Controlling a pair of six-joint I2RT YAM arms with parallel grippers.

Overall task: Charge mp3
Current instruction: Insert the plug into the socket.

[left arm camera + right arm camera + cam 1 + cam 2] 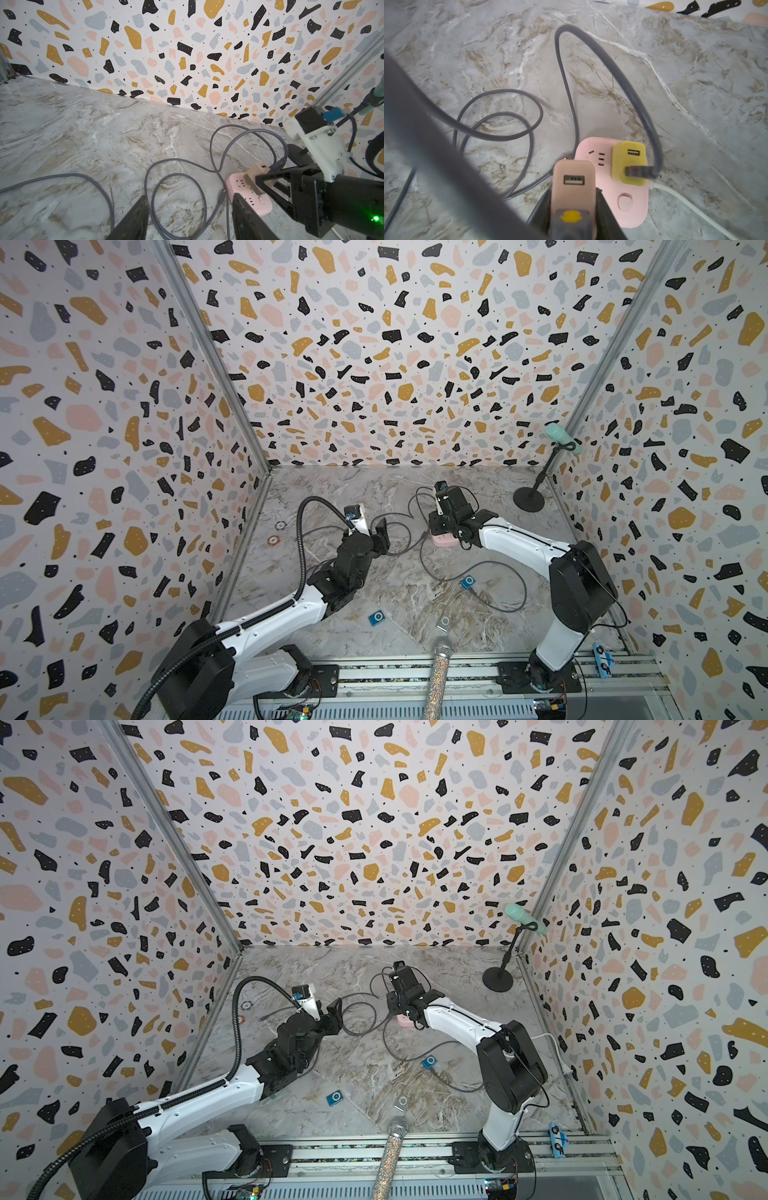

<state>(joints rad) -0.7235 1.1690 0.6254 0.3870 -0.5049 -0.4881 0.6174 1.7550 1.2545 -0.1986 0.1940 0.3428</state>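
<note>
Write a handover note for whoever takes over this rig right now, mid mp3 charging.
Left gripper: open, empty, over the loose grey cable.
Right gripper: shut on the pink adapter, at the pink power strip.
Done: yellow adapter sits in the strip, cable plugged in; one blue mp3 has a cable attached.
Left: seat the pink adapter, seemingly not in yet; second blue mp3 and silver mp3 lie uncabled.

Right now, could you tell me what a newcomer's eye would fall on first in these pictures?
The loud terrazzo-print walls around the marble-look tabletop strike first. Mid-table, the right tool grips a pale pink charger block at the pink power strip, where a yellow charger block already carries a grey cable. The left tool hangs open over the cable's loops.
</note>
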